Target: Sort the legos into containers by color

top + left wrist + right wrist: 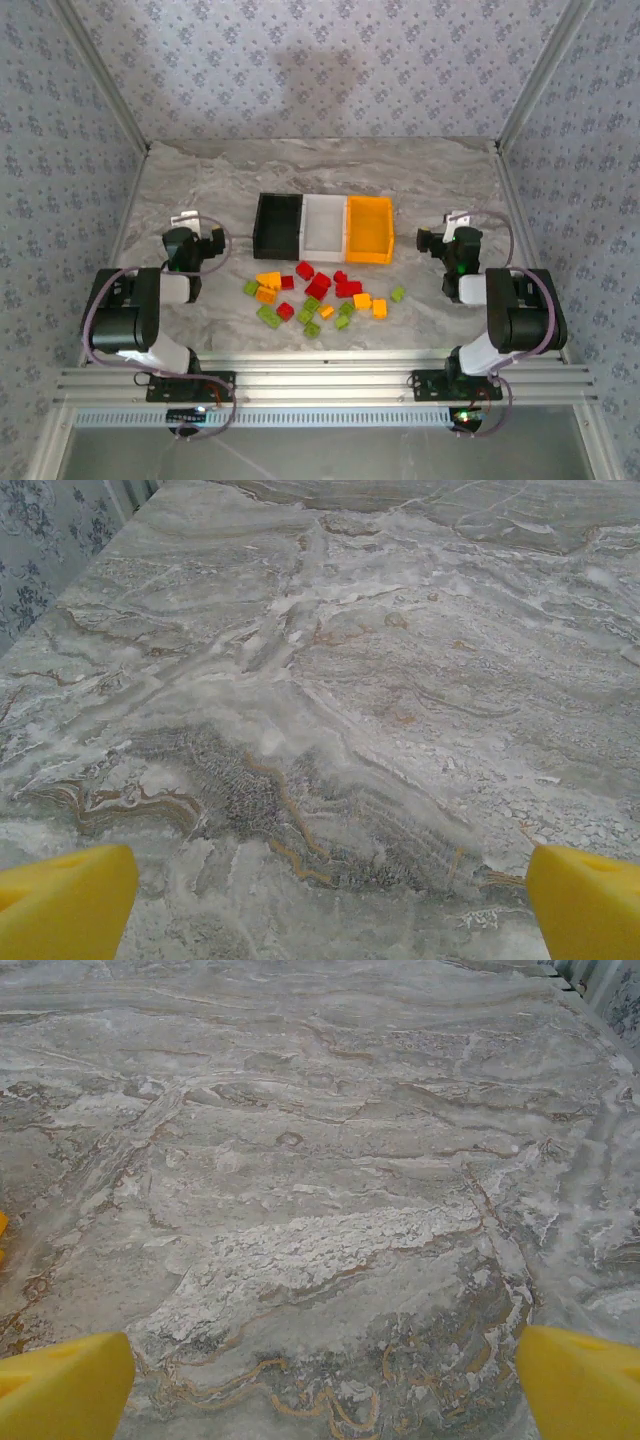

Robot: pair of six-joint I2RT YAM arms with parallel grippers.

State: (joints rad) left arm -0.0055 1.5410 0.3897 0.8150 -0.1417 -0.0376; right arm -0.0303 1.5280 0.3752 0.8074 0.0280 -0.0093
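Note:
Several red, orange-yellow and lime green legos (318, 296) lie scattered on the marble table, near the front middle. Behind them three bins stand side by side: black (277, 225), white (323, 228) and orange-yellow (369, 230). All three bins look empty. My left gripper (203, 243) rests left of the legos, apart from them. In the left wrist view its yellow fingertips (65, 900) stand wide apart over bare marble, so my left gripper (330, 905) is open. My right gripper (436, 240) sits right of the orange-yellow bin. It (325, 1385) is open too, its fingertips (580, 1380) holding nothing.
Aluminium rails (320, 380) run along the table's near edge, with both arm bases bolted there. Patterned walls and slanted metal posts (100, 75) close in the back and sides. Bare marble (320, 165) lies behind the bins.

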